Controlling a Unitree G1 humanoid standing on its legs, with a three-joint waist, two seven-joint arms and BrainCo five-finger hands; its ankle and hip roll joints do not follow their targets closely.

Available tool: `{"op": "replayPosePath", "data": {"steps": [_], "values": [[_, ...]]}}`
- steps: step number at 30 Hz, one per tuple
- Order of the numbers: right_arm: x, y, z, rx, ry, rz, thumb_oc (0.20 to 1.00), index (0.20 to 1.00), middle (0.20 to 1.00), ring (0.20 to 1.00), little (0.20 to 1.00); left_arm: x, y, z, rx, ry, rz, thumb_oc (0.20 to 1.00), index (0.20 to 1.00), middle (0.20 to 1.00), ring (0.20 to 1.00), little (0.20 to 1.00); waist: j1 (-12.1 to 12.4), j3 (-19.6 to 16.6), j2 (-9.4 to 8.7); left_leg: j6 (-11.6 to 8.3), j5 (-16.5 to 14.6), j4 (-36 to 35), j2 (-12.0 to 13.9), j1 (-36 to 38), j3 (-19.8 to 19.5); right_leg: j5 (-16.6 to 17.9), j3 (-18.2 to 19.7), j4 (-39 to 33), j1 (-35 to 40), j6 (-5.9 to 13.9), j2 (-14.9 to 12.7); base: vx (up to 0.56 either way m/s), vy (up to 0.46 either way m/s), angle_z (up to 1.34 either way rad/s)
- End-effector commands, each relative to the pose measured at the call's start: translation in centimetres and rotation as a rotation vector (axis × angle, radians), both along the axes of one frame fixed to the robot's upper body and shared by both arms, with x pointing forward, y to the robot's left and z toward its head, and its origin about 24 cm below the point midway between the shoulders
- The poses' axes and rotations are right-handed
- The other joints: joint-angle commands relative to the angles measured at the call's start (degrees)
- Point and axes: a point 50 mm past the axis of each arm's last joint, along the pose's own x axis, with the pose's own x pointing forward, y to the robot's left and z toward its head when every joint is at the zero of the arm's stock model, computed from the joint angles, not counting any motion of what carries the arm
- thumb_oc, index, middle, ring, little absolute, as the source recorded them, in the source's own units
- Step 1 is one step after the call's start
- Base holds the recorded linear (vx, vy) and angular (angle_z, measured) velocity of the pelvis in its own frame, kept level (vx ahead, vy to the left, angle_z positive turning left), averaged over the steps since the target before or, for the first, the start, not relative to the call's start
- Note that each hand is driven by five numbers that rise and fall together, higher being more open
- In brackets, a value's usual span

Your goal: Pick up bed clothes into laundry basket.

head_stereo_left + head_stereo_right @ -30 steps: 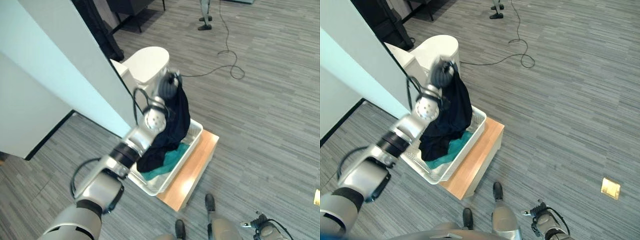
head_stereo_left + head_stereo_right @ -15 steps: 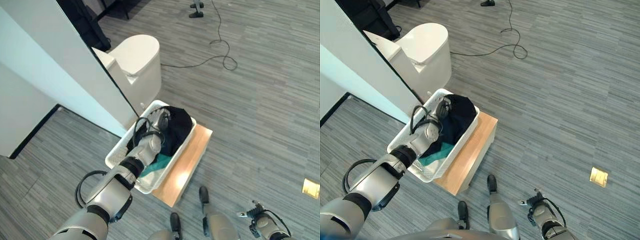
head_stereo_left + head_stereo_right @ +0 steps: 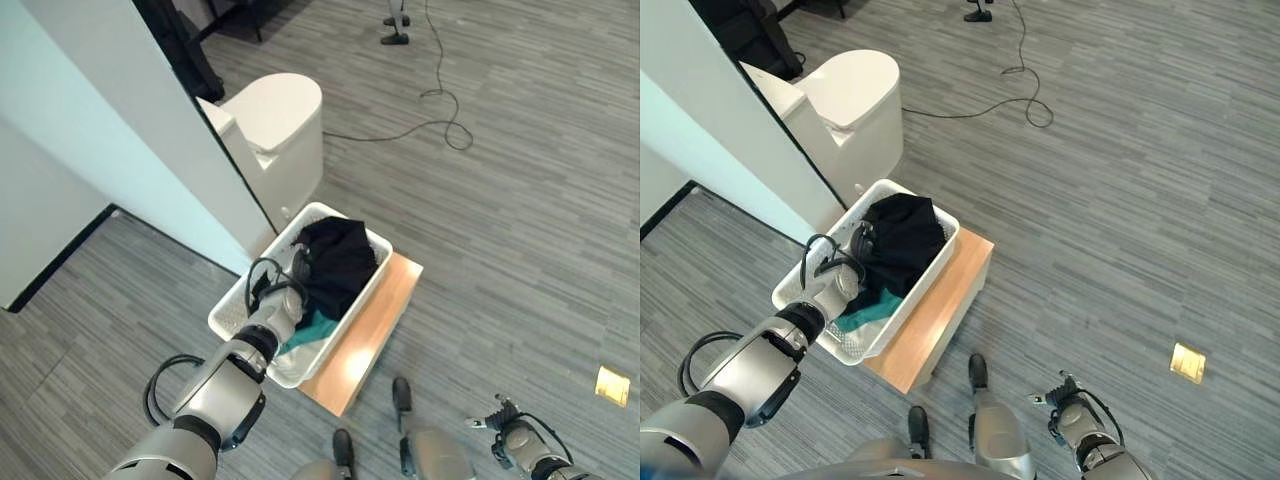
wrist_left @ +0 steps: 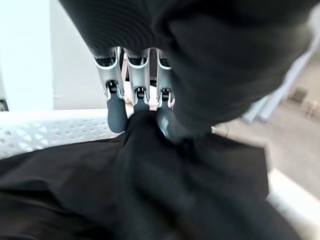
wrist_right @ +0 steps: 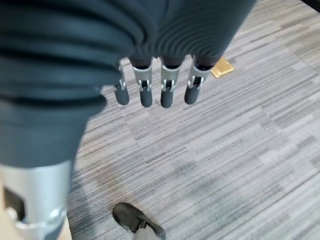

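Observation:
A white laundry basket [image 3: 232, 318] stands on a low wooden stool [image 3: 378, 318]. In it a black garment [image 3: 338, 262] lies heaped over a teal cloth [image 3: 318, 326]. My left hand [image 3: 296, 266] reaches into the basket at the garment's near side. In the left wrist view its fingers [image 4: 136, 75] are straight, their dark tips resting on the black garment [image 4: 150, 200], with the basket's lattice wall [image 4: 50, 136] behind. My right hand [image 3: 1070, 408] hangs low at the right over the floor, its fingers [image 5: 167, 86] straight and holding nothing.
A white toilet stands just behind the basket, against a tall white panel [image 3: 110, 130]. A black cable [image 3: 440, 110] trails over the grey plank floor farther back. A brass floor plate [image 3: 612, 385] is set at the right.
The left hand has come down with the black garment from above the basket into it. The garment now lies heaped inside, and the fingers rest straight on it. The camera has shifted too.

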Motion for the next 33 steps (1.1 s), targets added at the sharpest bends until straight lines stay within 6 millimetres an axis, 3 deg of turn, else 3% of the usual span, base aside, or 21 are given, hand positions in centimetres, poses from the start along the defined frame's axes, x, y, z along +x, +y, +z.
{"op": "replayPosePath", "data": {"steps": [1, 3, 4, 7, 8, 9, 11, 12, 13, 14, 15, 18, 22, 24, 25, 27, 28, 29, 31, 32, 33], "values": [[-1.0, -0.8, -0.1, -0.033, 0.006, -0.024, 1.000, 1.000, 1.000, 1.000, 1.000, 1.1, -0.9, 3.7, -0.301, -0.156, -0.010, 1.000, 1.000, 1.000, 1.000, 1.000, 0.53, -3.25, 0.19, -5.17, 3.78, -1.62, 7.30, -4.68, -3.52, -8.58, -3.42, 0.92, 6.59, 9.10, -7.96, 0.02, 0.010, 0.03], [-0.5, -1.0, 0.2, -0.035, -0.025, -0.040, 1.000, 1.000, 1.000, 1.000, 1.000, 0.9, -1.1, 4.3, -0.441, -0.195, -0.002, 1.000, 1.000, 1.000, 1.000, 1.000, 0.74, -3.42, 0.16, -5.12, 3.65, -1.62, 7.33, -4.35, -3.57, -8.64, -3.34, 0.92, 6.90, 9.05, -8.01, 0.02, 0.004, 0.06], [0.6, -1.2, 0.9, -0.034, -0.086, -0.068, 1.000, 1.000, 1.000, 1.000, 1.000, 0.1, -1.3, 4.8, -0.619, -0.236, -0.006, 1.000, 1.000, 1.000, 1.000, 1.000, 1.24, -3.76, 0.09, -5.03, 3.49, -1.62, 7.33, -4.10, -3.67, -8.78, -3.41, 0.92, 7.28, 8.95, -8.12, 0.03, -0.004, 0.06], [4.3, -2.1, 3.7, -0.044, -0.275, -0.106, 1.000, 1.000, 1.000, 1.000, 1.000, -1.6, -0.8, 5.8, -0.827, -0.326, -0.018, 1.000, 1.000, 1.000, 1.000, 1.000, 2.28, -4.33, -0.10, -4.93, 3.12, -1.62, 7.35, -3.51, -4.06, -9.11, -3.56, 0.92, 8.19, 8.69, -8.29, 0.04, -0.017, -0.11], [7.0, -3.2, 6.8, -0.068, -0.440, -0.105, 1.000, 1.000, 1.000, 1.000, 1.000, -3.2, 0.2, 5.9, -0.955, -0.382, -0.003, 1.000, 1.000, 1.000, 1.000, 1.000, 3.29, -4.70, -0.44, -4.93, 2.93, -1.62, 7.50, -3.40, -4.34, -9.44, -3.68, 0.92, 8.70, 8.47, -8.47, 0.03, -0.024, -0.02], [6.9, -3.2, 6.8, -0.069, -0.438, -0.104, 1.000, 1.000, 1.000, 1.000, 1.000, -3.2, 0.2, 5.8, -0.956, -0.379, -0.001, 1.000, 1.000, 1.000, 1.000, 1.000, 3.22, -4.75, -0.37, -4.94, 2.88, -1.62, 7.52, -3.31, -4.37, -9.49, -3.71, 0.92, 8.81, 8.47, -8.45, 0.04, -0.037, -0.01], [11.9, -4.6, 14.8, -0.133, -0.764, -0.001, 1.000, 1.000, 1.000, 1.000, 1.000, -5.2, 2.1, 6.2, -1.073, -0.454, 0.009, 1.000, 1.000, 1.000, 1.000, 1.000, 5.49, -5.10, -0.77, -5.16, 2.68, -1.62, 7.99, -3.29, -5.65, -10.26, -4.46, 0.92, 9.90, 7.82, -8.39, 0.01, -0.076, 0.05], [11.3, -4.0, 17.5, -0.010, -0.920, 0.085, 1.000, 1.000, 1.000, 1.000, 1.000, -6.3, 4.5, 6.5, -1.085, -0.528, 0.066, 1.000, 1.000, 1.000, 1.000, 1.000, 5.51, -4.59, -0.86, -5.20, 3.52, -1.62, 7.98, -3.55, -5.91, -9.86, -4.54, 0.92, 9.93, 7.68, -8.29, 0.00, -0.084, 0.23], [10.6, -2.6, 21.3, -0.060, -1.083, 0.176, 1.000, 1.000, 1.000, 1.000, 1.000, -7.9, 6.2, 6.9, -1.087, -0.591, 0.101, 1.000, 1.000, 1.000, 1.000, 1.000, 5.35, -4.98, -0.79, -5.36, 2.96, -1.62, 8.30, -3.56, -5.99, -10.68, -4.66, 0.92, 10.10, 7.65, -8.06, -0.01, -0.061, 0.29], [10.7, -2.3, 21.7, -0.060, -1.108, 0.182, 1.000, 1.000, 1.000, 1.000, 1.000, -8.8, 6.8, 6.3, -1.105, -0.600, 0.124, 1.000, 1.000, 1.000, 1.000, 1.000, 6.09, -4.94, -0.61, -5.49, 3.10, -1.62, 8.51, -3.77, -6.15, -10.88, -4.91, 0.92, 10.22, 7.38, -7.86, -0.01, -0.063, 0.30], [8.3, -1.5, 19.4, -0.038, -1.066, 0.223, 1.000, 1.000, 1.000, 1.000, 1.000, -10.3, 8.0, 6.2, -1.106, -0.654, 0.160, 1.000, 1.000, 1.000, 1.000, 1.000, 6.27, -4.54, -0.36, -5.58, 4.21, -1.62, 8.64, -4.38, -6.58, -10.41, -5.12, 0.92, 10.05, 7.15, -7.66, 0.00, -0.073, 0.21], [7.9, 3.1, 23.0, -0.010, -1.233, 0.450, 1.000, 1.000, 1.000, 1.000, 1.000, -13.1, 9.7, 4.7, -1.099, -0.661, 0.256, 1.000, 1.000, 1.000, 1.000, 1.000, 8.56, -4.40, 0.39, -6.49, 4.55, -1.62, 9.45, -5.01, -8.04, -11.94, -6.35, 0.92, 10.95, 6.54, -6.73, 0.00, -0.092, 0.18], [7.7, 6.9, 25.1, 0.115, -1.335, 0.619, 1.000, 1.000, 1.000, 1.000, 1.000, -16.7, 10.6, 2.9, -1.123, -0.641, 0.329, 1.000, 1.000, 1.000, 1.000, 1.000, 13.82, -2.23, 2.25, -7.74, 8.29, -1.62, 9.89, -9.89, -12.32, -13.12, -9.43, 0.92, 9.88, 5.25, -5.00, -0.09, -0.108, 0.48], [7.9, 7.3, 25.4, 0.120, -1.347, 0.639, 1.000, 1.000, 1.000, 1.000, 1.000, -17.0, 10.6, 2.5, -1.142, -0.636, 0.343, 1.000, 1.000, 1.000, 1.000, 1.000, 15.04, -1.37, 2.75, -8.06, 9.44, -1.62, 9.61, -11.34, -12.90, -13.34, -10.44, 0.92, 9.49, 5.11, -5.11, -0.20, -0.024, 0.75], [8.8, 7.6, 26.2, 0.087, -1.379, 0.664, 1.000, 1.000, 1.000, 1.000, 1.000, -16.6, 10.1, 2.0, -1.166, -0.620, 0.339, 1.000, 1.000, 1.000, 1.000, 1.000, 16.15, 1.15, 3.51, -7.75, 12.23, -1.03, 9.68, -14.53, -6.98, -13.84, -14.24, 0.92, 8.63, 5.11, -6.82, -0.36, -0.054, 0.71], [9.8, 8.3, 27.2, 0.070, -1.422, 0.675, 1.000, 1.000, 1.000, 1.000, 1.000, -15.6, 9.8, 2.3, -1.169, -0.612, 0.294, 1.000, 1.000, 1.000, 1.000, 1.000, 14.95, 1.77, 2.89, -5.51, 10.24, 3.15, 12.30, -15.29, 6.90, -13.19, -19.69, 0.92, 7.62, 5.24, -9.09, -0.36, -0.141, 1.32], [9.9, 8.3, 27.3, 0.071, -1.426, 0.676, 1.000, 1.000, 1.000, 1.000, 1.000, -15.5, 9.9, 2.3, -1.168, -0.616, 0.294, 1.000, 1.000, 1.000, 1.000, 1.000, 14.84, 1.90, 2.76, -5.47, 9.76, 3.81, 12.30, -15.60, 6.85, -13.27, -19.71, 0.92, 7.62, 5.30, -9.17, -0.33, -0.223, 2.52], [10.2, 9.0, 28.0, 0.081, -1.455, 0.681, 1.000, 1.000, 1.000, 1.000, 1.000, -15.4, 10.0, 2.4, -1.169, -0.611, 0.274, 1.000, 1.000, 1.000, 1.000, 1.000, 13.95, 1.58, 2.35, -5.09, 7.29, 10.71, 14.01, -16.54, 13.15, -13.12, -24.13, 0.92, 7.42, 3.90, -9.89, -0.15, -0.166, 2.43], [10.2, 8.9, 28.0, 0.092, -1.458, 0.661, 1.000, 1.000, 1.000, 1.000, 1.000, -15.4, 9.9, 2.2, -1.171, -0.593, 0.265, 1.000, 1.000, 1.000, 1.000, 1.000, 12.80, 0.69, 1.98, -5.77, 4.11, 14.22, 15.98, -13.81, 16.52, -13.88, -27.23, 1.10, 8.85, 2.95, -10.46, -0.10, -0.124, 1.57], [10.2, 8.9, 28.0, 0.093, -1.458, 0.660, 1.000, 1.000, 1.000, 1.000, 1.000, -15.4, 10.0, 2.2, -1.171, -0.592, 0.265, 1.000, 1.000, 1.000, 1.000, 1.000, 12.66, 0.84, 2.02, -5.82, 3.84, 14.60, 16.08, -13.81, 16.30, -13.98, -27.43, 1.08, 9.16, 2.96, -10.40, -0.10, -0.012, 1.23], [10.2, 8.7, 27.8, 0.097, -1.455, 0.641, 1.000, 1.000, 1.000, 1.000, 1.000, -15.3, 10.1, 2.2, -1.171, -0.588, 0.262, 1.000, 1.000, 1.000, 1.000, 1.000, 11.71, 0.46, 1.83, -6.10, 3.80, 15.21, 18.48, -11.76, 19.86, -13.66, -30.25, 1.33, 9.93, 2.49, -10.92, -0.09, 0.024, 1.41]]}}
